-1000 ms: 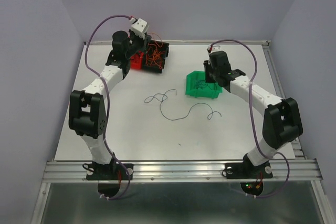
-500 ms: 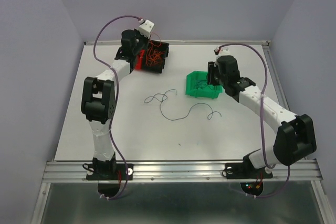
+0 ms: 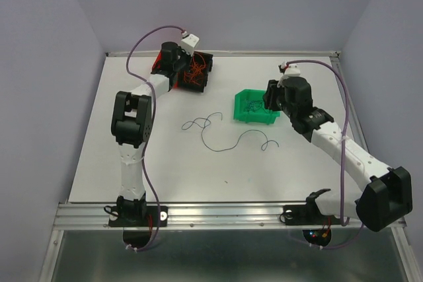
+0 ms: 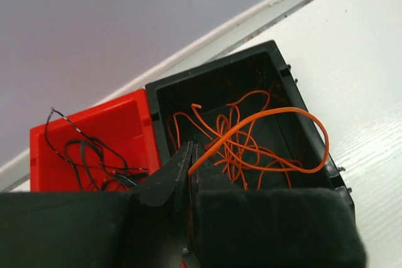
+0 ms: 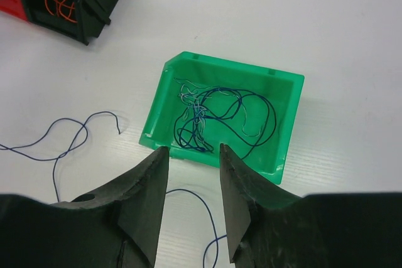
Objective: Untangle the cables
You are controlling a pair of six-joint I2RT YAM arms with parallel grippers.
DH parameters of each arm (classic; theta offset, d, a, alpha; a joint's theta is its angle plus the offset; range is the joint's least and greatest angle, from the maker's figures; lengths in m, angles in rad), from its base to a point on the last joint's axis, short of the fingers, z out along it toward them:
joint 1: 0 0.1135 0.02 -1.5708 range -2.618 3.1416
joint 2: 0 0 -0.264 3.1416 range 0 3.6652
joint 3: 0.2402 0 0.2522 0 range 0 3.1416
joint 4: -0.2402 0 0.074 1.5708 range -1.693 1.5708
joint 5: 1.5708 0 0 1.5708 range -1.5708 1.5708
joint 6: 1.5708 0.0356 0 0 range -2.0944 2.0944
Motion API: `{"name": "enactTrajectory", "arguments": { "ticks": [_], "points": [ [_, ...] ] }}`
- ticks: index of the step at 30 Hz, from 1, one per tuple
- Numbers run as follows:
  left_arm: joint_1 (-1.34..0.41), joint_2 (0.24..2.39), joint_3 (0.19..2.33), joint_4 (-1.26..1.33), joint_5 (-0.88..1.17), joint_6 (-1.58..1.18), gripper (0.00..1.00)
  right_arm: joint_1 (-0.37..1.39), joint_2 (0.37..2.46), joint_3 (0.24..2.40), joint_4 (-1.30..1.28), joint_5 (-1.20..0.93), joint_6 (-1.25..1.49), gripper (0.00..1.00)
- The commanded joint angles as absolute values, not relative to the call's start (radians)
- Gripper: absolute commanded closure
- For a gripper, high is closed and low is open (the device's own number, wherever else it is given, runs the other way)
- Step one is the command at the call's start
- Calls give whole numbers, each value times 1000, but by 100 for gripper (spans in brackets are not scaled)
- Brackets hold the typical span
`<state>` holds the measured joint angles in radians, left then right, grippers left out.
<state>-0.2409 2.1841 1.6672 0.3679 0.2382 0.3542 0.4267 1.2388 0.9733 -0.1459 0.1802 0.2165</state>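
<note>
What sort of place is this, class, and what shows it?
Probably a robot lab workcell: two arms bolted to a white table, plain walls around it, and small bins holding wires sorted by colour.

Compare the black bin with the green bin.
The black bin holds orange cables; the green bin holds blue cables. The black bin sits beside a red bin; the green bin stands alone. The left gripper pinches an orange cable over the black bin; the right gripper hangs open by the green bin. Both are open-topped.
</note>
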Motion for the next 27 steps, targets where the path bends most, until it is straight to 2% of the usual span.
{"name": "enactTrajectory", "arguments": {
  "ticks": [1,11,14,15,17,23,27],
  "points": [
    [-247,2152,1726,344,245,341,85,433,1218,954,-84,178,224,56],
    [-279,2232,1858,80,199,327,84,434,1230,953,-75,173,227,56],
    [-281,2229,1868,61,190,301,67,433,1235,951,-71,173,229,56],
    [-281,2215,1865,64,186,296,58,433,1238,951,-69,173,229,56],
    [-281,2200,1861,64,176,298,50,433,1239,950,-69,170,227,56],
    [-282,2122,1813,35,146,304,39,433,1230,943,-67,167,222,56],
    [-284,2051,1764,2,114,318,21,433,1220,936,-66,163,221,56]
  ]
}}
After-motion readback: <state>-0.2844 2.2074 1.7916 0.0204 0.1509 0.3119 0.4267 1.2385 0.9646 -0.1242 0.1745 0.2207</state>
